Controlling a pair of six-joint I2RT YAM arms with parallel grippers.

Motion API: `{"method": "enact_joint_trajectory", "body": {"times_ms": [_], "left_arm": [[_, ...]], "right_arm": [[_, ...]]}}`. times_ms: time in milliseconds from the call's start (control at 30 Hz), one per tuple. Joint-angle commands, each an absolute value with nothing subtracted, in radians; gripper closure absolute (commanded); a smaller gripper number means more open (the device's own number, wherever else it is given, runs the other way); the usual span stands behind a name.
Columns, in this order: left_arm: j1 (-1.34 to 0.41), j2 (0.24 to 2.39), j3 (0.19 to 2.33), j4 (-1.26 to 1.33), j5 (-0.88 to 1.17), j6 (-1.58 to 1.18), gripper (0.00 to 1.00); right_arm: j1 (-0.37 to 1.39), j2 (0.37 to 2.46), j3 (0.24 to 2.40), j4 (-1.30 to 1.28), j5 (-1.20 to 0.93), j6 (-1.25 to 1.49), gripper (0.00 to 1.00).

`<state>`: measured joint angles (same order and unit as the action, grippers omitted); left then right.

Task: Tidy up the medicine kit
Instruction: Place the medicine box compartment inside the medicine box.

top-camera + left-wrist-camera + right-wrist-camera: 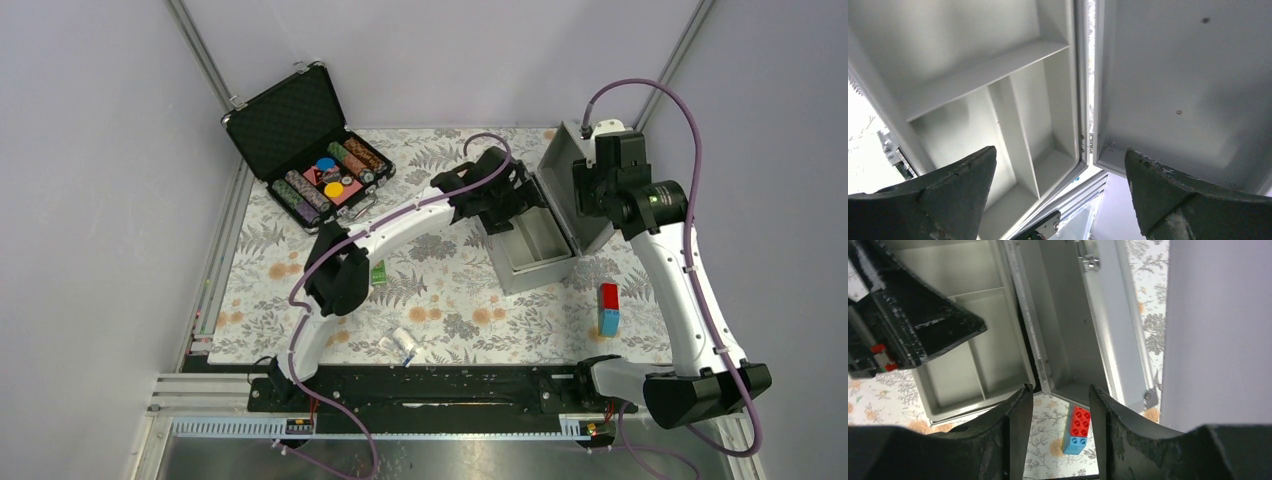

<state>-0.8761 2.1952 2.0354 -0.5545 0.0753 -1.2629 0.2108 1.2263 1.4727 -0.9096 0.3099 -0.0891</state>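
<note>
The medicine kit (537,274) is a silver-grey metal box standing on the floral mat at the right of centre. Its lid (563,165) is swung up on the right side. My left gripper (497,205) hangs over the box's open top with its jaws wide open and nothing between them (1060,152). In the left wrist view the box's dividers (983,75) and bare compartments show beside the lid (1173,75). My right gripper (592,185) is above the raised lid. Its jaws (1059,395) stand partly open above the hinge corner of the lid (1068,315), with mat and the red and blue brick seen between them.
A red and blue brick (609,308) (1077,430) lies on the mat right of the box. A black foam-lined case of coloured chips (315,165) sits open at the back left. A small green thing (379,271) and a white item (400,343) lie near the front.
</note>
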Motion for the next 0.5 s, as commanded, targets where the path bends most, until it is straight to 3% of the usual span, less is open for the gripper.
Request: {"method": "enact_joint_trajectory", "body": {"times_ms": [0,133,267,467], "left_arm": [[-0.842,2.104,2.126,-0.369,0.105,-1.093,0.01],[-0.762,1.989,2.112,-0.367,0.111,-0.964,0.01],[-0.593,1.853,1.955,-0.314,0.159,-0.867,0.01],[-0.41,1.701,1.795,-0.379,0.184,-0.437,0.01]], "right_arm": [[0.207,1.242,1.511,-0.939,0.132,-0.141,0.47],[0.207,1.279,1.5,-0.962,-0.047,-0.151,0.46],[0.207,1.341,1.525,-0.973,-0.195,-0.137,0.46],[0.21,1.445,1.498,-0.923,-0.278,-0.103,0.51]]}}
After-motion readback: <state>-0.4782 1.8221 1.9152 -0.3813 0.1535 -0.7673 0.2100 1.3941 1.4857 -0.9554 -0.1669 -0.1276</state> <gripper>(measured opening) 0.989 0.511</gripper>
